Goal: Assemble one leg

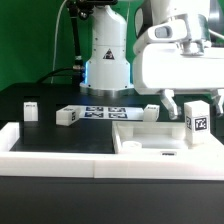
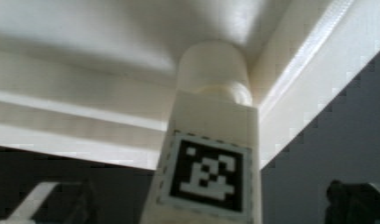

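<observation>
One leg [image 1: 197,121], a short white post with a tag on its face, stands upright on the large white panel [image 1: 140,138] at the exterior view's right. In the wrist view the leg [image 2: 215,110] runs away from the camera, and its far end sits in a corner of the panel [image 2: 98,60]. My gripper [image 1: 193,108] straddles the leg's upper part. Its fingers [image 1: 170,105] stand apart from the leg with a gap on each side. The wrist view shows the same gaps at the gripper [image 2: 196,205].
Three more legs lie or stand on the black table: one at the left [image 1: 31,108], one nearer the middle [image 1: 67,116], one behind the panel [image 1: 150,112]. The marker board [image 1: 105,111] lies before the robot base [image 1: 106,60]. A white border rail [image 1: 20,140] runs along the front.
</observation>
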`<state>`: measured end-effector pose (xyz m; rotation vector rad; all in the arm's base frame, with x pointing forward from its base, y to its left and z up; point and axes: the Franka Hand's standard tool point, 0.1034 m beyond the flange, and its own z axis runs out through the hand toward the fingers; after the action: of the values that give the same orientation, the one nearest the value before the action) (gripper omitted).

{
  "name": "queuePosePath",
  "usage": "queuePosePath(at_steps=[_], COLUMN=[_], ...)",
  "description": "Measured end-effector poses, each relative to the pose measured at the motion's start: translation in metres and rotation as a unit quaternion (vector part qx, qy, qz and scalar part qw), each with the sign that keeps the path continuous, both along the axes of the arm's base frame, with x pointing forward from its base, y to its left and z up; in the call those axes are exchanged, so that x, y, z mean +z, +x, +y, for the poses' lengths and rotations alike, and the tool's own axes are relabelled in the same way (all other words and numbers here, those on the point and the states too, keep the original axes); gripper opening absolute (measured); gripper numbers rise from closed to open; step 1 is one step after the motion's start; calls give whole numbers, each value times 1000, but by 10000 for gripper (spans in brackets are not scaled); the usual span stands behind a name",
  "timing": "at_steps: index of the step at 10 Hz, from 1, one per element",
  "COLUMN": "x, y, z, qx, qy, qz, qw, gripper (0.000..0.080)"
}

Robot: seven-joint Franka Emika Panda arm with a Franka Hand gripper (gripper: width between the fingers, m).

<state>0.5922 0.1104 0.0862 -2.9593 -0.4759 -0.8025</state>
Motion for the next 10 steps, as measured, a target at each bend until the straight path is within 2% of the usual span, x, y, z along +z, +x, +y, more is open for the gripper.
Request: queuePosePath(at_steps=[2,5,6,7,8,9,10], x=[11,8,3,2,5,7,8], y=[2,1,-3,0,4,10,7], z=[-1,0,3,2,-1,-3,-3], qx=[3,4,7,8,6,2,-7], qy=[-3,-4,-8,-13,-18,-19,-20], qz=[12,20,61,103,152,173,217], qw=[1000,1000,998,995,988,985,976], gripper=[649,649,649,649,649,649,649])
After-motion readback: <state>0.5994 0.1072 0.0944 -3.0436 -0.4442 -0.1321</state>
